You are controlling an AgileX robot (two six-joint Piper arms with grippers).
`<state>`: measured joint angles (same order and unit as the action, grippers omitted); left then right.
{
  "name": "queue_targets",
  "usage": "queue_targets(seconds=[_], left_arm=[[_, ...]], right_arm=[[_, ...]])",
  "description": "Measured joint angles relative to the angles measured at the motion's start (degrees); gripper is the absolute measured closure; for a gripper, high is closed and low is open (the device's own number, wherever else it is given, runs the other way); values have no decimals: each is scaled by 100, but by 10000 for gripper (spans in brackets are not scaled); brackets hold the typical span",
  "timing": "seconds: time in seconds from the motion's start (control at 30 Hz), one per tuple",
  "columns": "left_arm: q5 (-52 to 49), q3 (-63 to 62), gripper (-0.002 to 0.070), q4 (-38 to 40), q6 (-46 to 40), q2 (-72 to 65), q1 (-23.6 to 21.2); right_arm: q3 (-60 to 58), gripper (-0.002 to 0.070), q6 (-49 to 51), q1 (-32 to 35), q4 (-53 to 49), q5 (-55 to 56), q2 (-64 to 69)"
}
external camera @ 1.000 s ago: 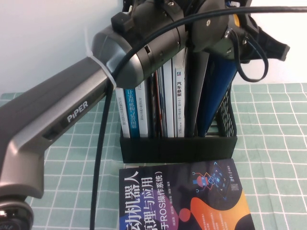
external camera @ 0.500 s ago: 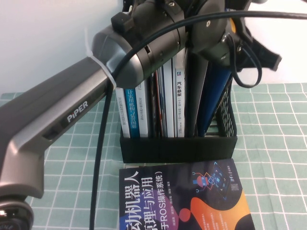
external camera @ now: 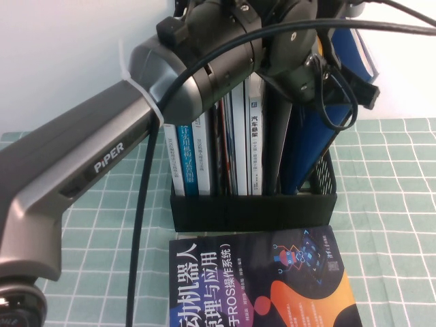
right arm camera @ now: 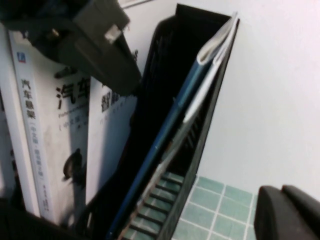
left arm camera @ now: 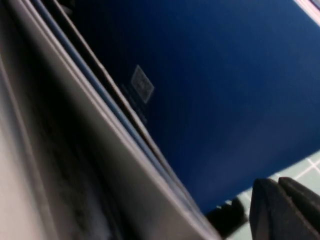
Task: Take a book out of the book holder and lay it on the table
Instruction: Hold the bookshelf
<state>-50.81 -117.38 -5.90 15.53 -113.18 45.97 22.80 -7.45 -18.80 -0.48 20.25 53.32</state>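
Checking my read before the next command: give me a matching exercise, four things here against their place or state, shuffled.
1. navy book
2. blue folder
3. left gripper
4. right gripper

A. jaws shut, clear of the book holder, facing its right side
B. flat on the table in front of the book holder
C. close against a blue cover
D. leaning in the book holder's right slot

Pairs: 1-B, 2-D, 3-C, 4-A

Left arm (external camera: 136, 129) hides the upper part of the book holder (external camera: 252, 211) and the tops of the books in it. Dark book (external camera: 262, 286) in front of the holder is cut off by the bottom edge. Left wrist view is blurred: a blue cover (left arm camera: 215, 100) fills much of it.
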Motion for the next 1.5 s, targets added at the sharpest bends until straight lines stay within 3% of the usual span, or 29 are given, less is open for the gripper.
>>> queue_targets(seconds=[0.23, 0.53, 0.73, 1.0, 1.2, 1.33, 1.5], left_arm=[[225, 0, 678, 1241, -606, 0, 11], [780, -13, 678, 1448, -646, -113, 11], [820, -13, 678, 1345, -613, -297, 11], [526, -13, 678, 181, 94, -286, 11], [346, -13, 678, 22, 271, -262, 11], [320, -13, 678, 9, 318, -175, 11], [306, -13, 677, -123, 545, -58, 0]], right_arm=[[0, 678, 1053, 0, -976, 725, 552], [0, 678, 1168, 0, -1121, 798, 644], [0, 678, 1191, 0, -1184, 798, 644], [0, 678, 1202, 0, -1331, 798, 644], [0, 673, 1282, 0, -1587, 1182, 890], [9, 587, 1394, 0, -1797, 2127, 1391], [41, 404, 1424, 0, -1271, 3366, 2435]])
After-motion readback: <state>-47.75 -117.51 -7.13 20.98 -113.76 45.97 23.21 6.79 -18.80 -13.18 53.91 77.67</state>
